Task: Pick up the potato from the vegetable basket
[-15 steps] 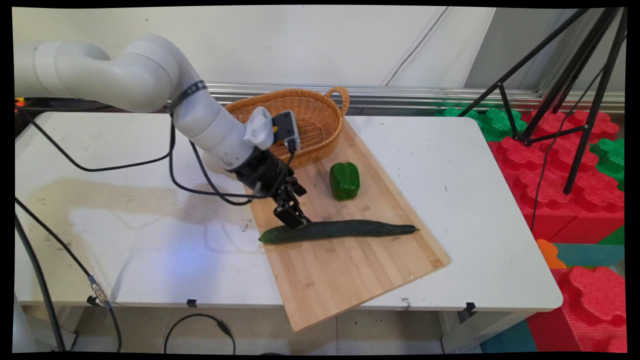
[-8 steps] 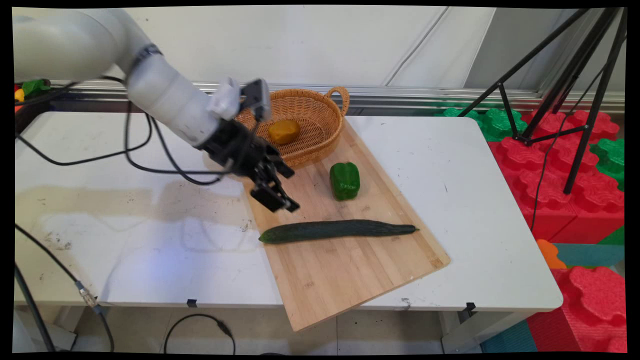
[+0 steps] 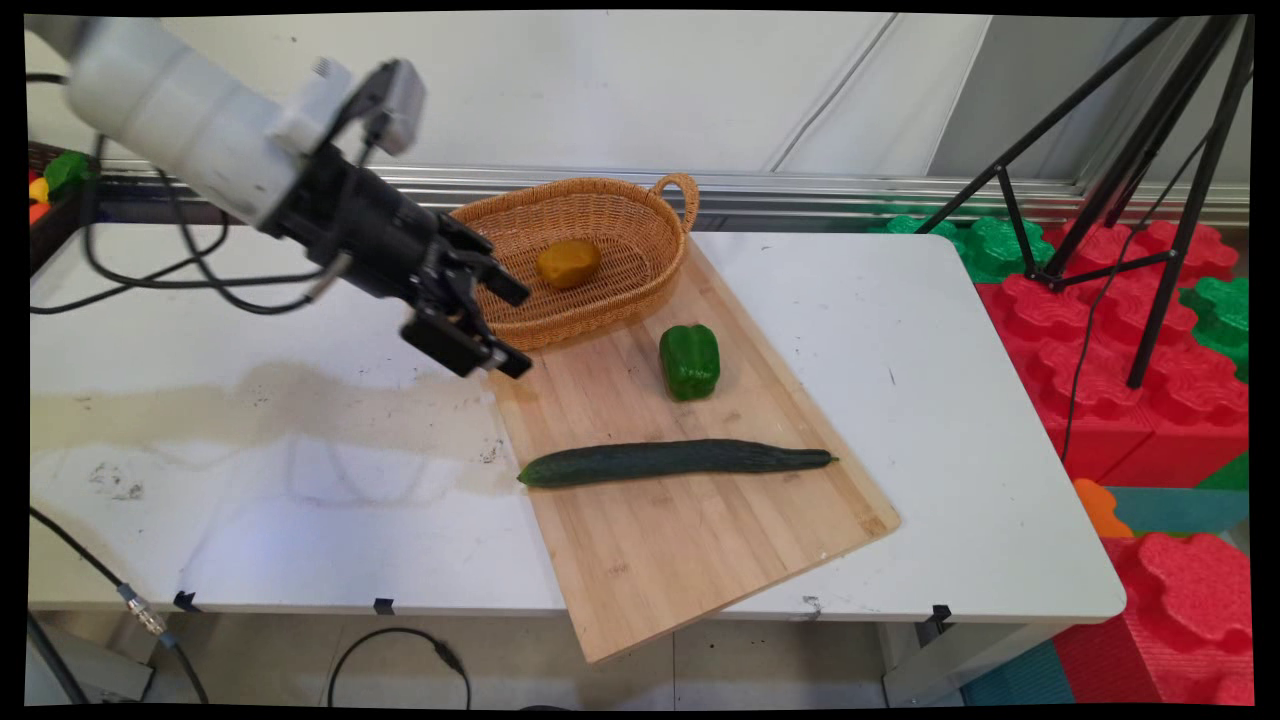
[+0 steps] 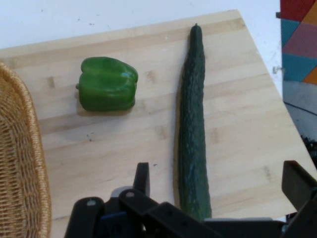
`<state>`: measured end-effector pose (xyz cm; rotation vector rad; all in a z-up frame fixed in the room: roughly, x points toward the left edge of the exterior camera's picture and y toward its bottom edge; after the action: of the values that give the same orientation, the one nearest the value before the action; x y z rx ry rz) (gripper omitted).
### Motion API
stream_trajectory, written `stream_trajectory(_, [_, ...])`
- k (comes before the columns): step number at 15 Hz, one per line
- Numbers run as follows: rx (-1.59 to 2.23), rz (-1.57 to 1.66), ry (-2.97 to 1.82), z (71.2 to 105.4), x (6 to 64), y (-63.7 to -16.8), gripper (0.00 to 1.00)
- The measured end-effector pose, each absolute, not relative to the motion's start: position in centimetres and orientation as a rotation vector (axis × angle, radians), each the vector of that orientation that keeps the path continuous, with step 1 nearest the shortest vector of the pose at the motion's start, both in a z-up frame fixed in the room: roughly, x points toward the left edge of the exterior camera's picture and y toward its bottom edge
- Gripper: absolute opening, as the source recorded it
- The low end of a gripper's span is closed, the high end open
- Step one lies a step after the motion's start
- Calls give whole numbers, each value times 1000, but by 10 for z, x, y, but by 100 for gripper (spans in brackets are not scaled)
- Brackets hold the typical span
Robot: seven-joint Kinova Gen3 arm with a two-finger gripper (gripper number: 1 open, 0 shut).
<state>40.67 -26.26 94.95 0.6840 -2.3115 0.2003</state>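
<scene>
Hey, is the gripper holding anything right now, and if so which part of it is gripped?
Nothing is held. The gripper hangs open in the air beside the basket, apart from the cucumber on the cutting board.

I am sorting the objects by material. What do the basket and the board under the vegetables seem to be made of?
The basket looks like woven wicker or rattan: tan strands in a tight weave, with a looped handle. The board looks like light wood, perhaps bamboo: parallel glued strips with fine grain and a matte finish.

Board bare past cucumber — pepper, basket crowd far end.
</scene>
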Motion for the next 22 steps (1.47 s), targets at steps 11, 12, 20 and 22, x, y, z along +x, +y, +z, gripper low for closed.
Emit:
stream_trajectory(11, [720,229,-2237,991,452,-229,100])
stream_trajectory(12, [727,239,-2229,993,454,-231,100])
stream_trajectory(20, [835,382,-2195,994,480,-298,100])
stream_trajectory(22, [851,405,-2203,989,485,-316,100])
